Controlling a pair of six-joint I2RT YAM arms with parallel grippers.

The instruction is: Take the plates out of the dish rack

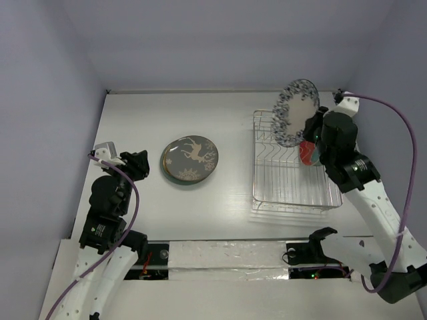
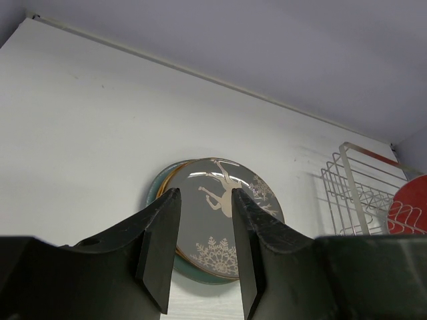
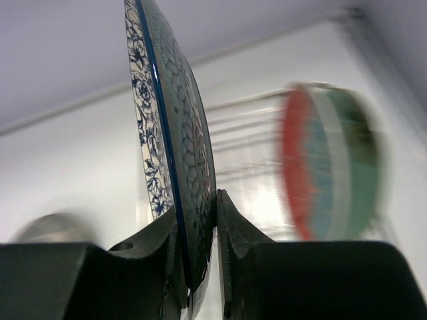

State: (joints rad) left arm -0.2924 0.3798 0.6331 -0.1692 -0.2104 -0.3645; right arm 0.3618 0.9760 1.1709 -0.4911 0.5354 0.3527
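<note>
Blue-and-white floral round plate (image 1: pixel 295 117) stands edge-on, clamped in our right jaws above the silver wire rack (image 1: pixel 254 160); our left jaws hang apart.

Lying left of the dish rack (image 1: pixel 254 160): plate stack (image 1: pixel 190 160). Standing in its far right: upright plates (image 1: pixel 307 155); hanging above: raised plate (image 1: pixel 295 112).

The left arm (image 1: pixel 101 223) sits folded low at the near left, its left claw (image 2: pixel 203 200) parted, empty and pointing right, while the right arm (image 1: pixel 373 200) stretches to the far right, its right claw (image 3: pixel 199 223) pinched on the rim of the blue floral plate (image 1: pixel 293 112), which it holds aloft and tilted.
</note>
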